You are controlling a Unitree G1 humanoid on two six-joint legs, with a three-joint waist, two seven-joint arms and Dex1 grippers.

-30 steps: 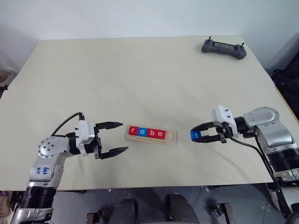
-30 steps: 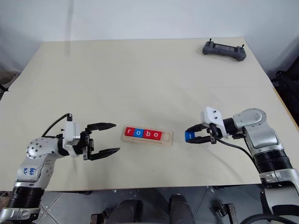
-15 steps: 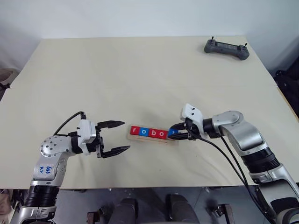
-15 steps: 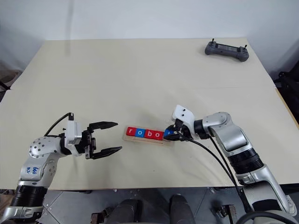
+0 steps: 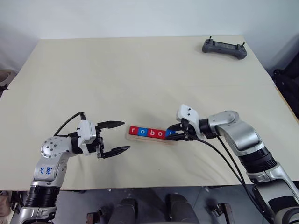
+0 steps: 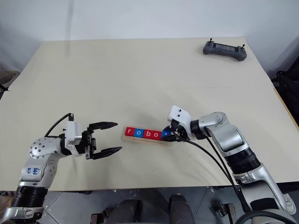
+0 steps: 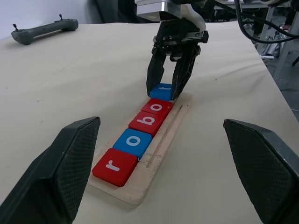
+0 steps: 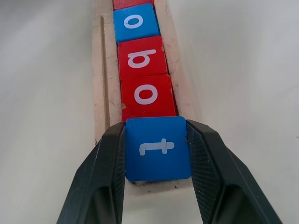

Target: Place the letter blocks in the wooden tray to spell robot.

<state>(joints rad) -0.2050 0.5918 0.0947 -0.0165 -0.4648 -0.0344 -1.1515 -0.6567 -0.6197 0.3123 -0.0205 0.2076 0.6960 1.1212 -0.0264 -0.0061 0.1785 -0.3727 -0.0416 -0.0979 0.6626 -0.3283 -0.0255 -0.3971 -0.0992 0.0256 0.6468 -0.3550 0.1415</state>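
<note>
The wooden tray [image 5: 150,139] lies near the table's front edge. It holds four letter blocks in a row: red r [image 5: 134,131], blue o [image 5: 143,132], red b [image 5: 152,133] and red o [image 5: 160,134]. My right gripper [image 5: 172,135] is shut on the blue t block [image 8: 158,148], one finger [image 8: 110,177] on each side. It holds the t block over the tray's right end, right against the red o [image 8: 148,95]. I cannot tell whether the t block rests in the groove. My left gripper [image 5: 126,136] stands open and empty, a little left of the tray.
A grey controller [image 5: 224,47] lies at the table's far right corner. The beige table [image 5: 140,79] stretches wide behind the tray. Its front edge runs close below both arms.
My right gripper has carried the blue t block leftwards from open table to the tray's right end, next to the red o. The left gripper has stayed where it was, open.
</note>
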